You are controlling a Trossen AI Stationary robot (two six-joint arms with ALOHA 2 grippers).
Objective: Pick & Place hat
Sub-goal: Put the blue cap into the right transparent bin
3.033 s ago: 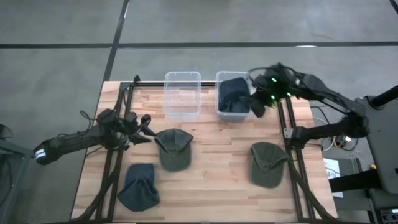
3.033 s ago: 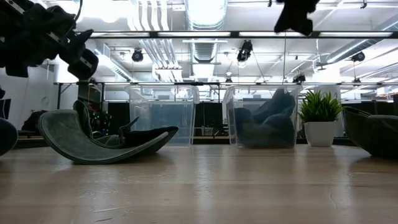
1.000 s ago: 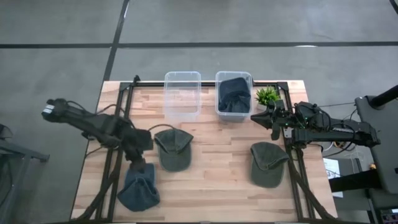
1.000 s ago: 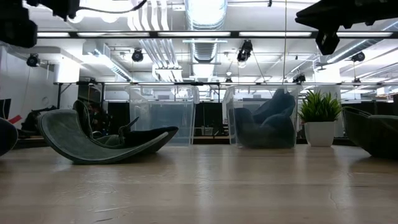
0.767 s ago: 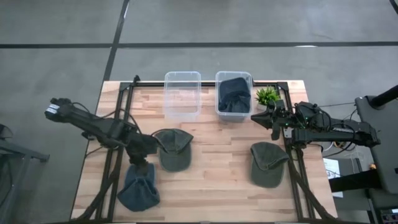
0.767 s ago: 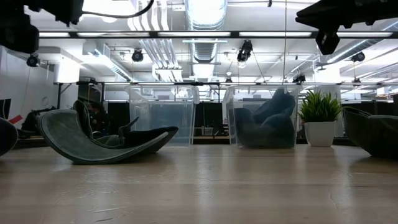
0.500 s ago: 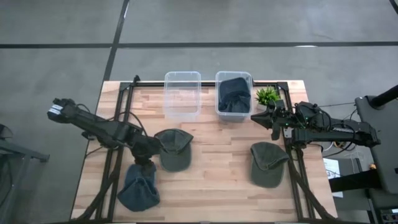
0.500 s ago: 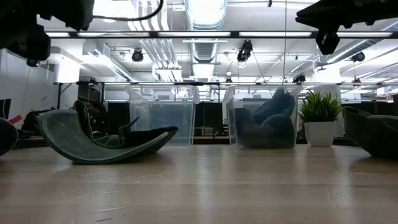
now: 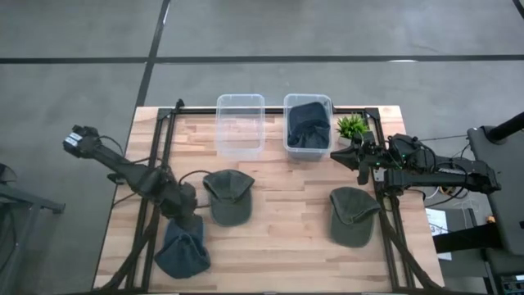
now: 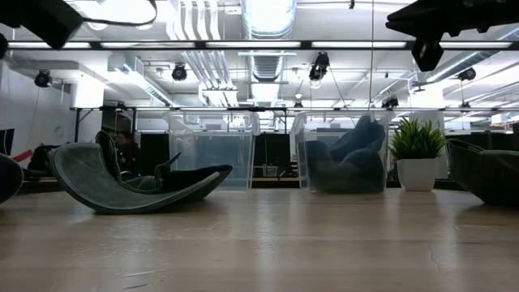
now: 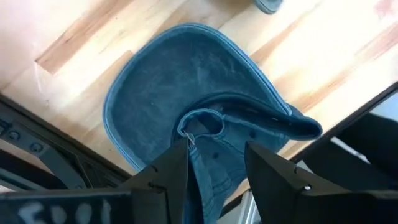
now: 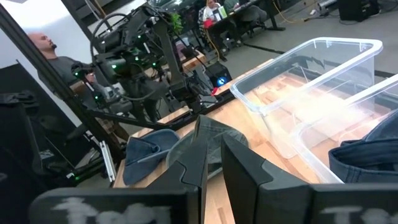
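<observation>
A blue hat [image 9: 180,252] lies on its crown at the table's near left; its brim [image 11: 180,81] spreads flat on the wood. My left gripper [image 9: 188,220] hangs open just above it, pointing steeply down, with a finger [image 11: 171,177] on either side of the strap opening [image 11: 202,123], touching nothing. A green hat [image 9: 228,197] rests on its crown beside it. Another green hat [image 9: 354,215] lies at the near right. My right gripper [image 9: 354,156] waits shut and level near the plant, holding nothing.
Two clear bins stand at the far edge: the left one [image 9: 240,123] has nothing in it, and the right one [image 9: 309,123] holds a blue hat. A small potted plant [image 9: 352,125] stands beside the right bin. Black frame rails [image 9: 155,164] run along both table sides.
My left gripper has swung from beside the green hat toward the table's near edge and sunk a little, rolling its wrist, and now hangs over the blue hat. Its fingers have stayed open. The hats have not moved.
</observation>
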